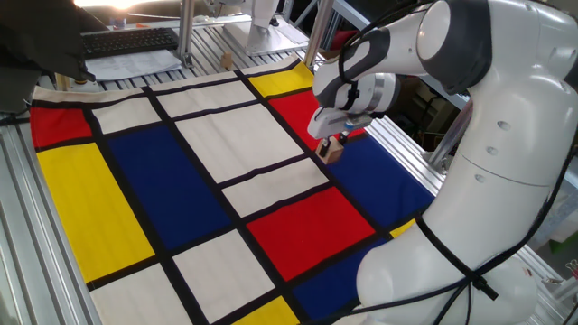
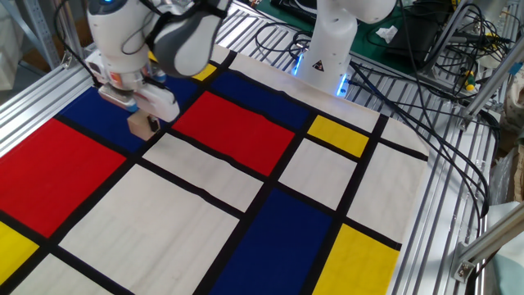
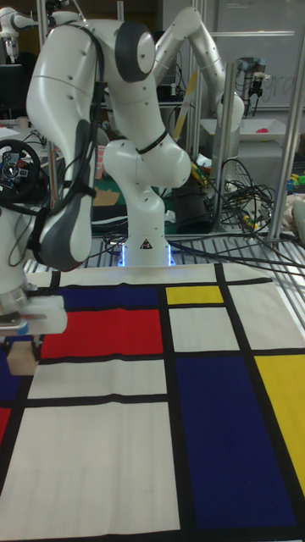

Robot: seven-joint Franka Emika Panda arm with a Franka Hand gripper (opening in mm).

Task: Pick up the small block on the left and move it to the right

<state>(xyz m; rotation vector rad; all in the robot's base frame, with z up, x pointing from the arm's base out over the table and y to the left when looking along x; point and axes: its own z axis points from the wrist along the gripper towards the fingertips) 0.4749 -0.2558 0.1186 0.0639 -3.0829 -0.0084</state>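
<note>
The small block (image 1: 331,152) is a light tan wooden cube held between my gripper's (image 1: 333,144) fingers, just above the chequered cloth (image 1: 181,181). It hangs over the border between a blue patch and a red patch. From the other side the small block (image 2: 143,127) shows under the gripper (image 2: 146,120), beside the red rectangle (image 2: 237,131). In the tall view the small block (image 3: 23,356) sits at the far left edge, below the gripper (image 3: 24,342).
The cloth of red, blue, yellow and white panels covers the table. A keyboard (image 1: 126,41) lies beyond its far edge. The arm's base (image 2: 326,57) and cable bundles (image 2: 426,65) stand at the back. Aluminium rails (image 2: 458,205) border the table.
</note>
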